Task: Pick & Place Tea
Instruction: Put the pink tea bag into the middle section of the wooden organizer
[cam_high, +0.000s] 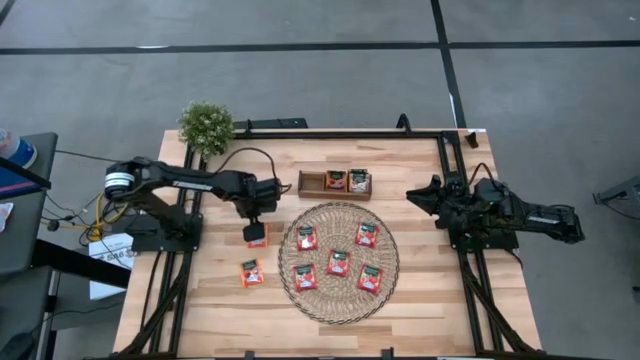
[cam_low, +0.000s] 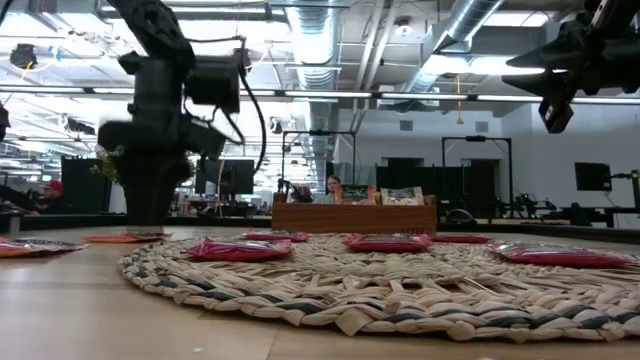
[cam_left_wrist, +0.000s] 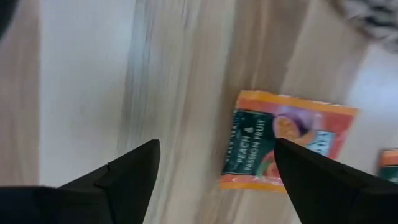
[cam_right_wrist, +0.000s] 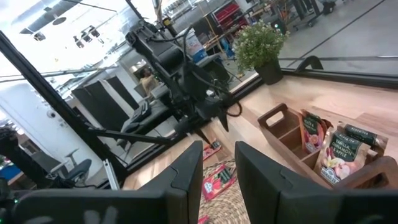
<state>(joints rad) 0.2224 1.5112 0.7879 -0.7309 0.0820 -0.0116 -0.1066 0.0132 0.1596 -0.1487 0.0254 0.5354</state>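
Note:
My left gripper (cam_high: 255, 222) hangs open over the wood left of the mat, fingers pointing down. Just below it a red-orange tea sachet (cam_left_wrist: 283, 149) lies flat on the table, also seen in the high view (cam_high: 257, 238); it lies toward one finger (cam_left_wrist: 323, 183) and I see no touch. A second sachet (cam_high: 251, 272) lies nearer the front edge. Several red-orange sachets (cam_high: 338, 262) lie on the round woven mat (cam_high: 390, 262). At least three sachets (cam_high: 359, 181) stand in the wooden tray (cam_high: 310, 184). My right gripper (cam_high: 425, 195) waits, slightly open and empty, right of the tray.
A small potted plant (cam_high: 206, 125) stands at the table's far left corner. The tray's left slot (cam_high: 312, 182) holds nothing. Bare wood lies in front of the mat and between the mat and the right arm. The dark frame rails (cam_high: 470, 290) run along both sides.

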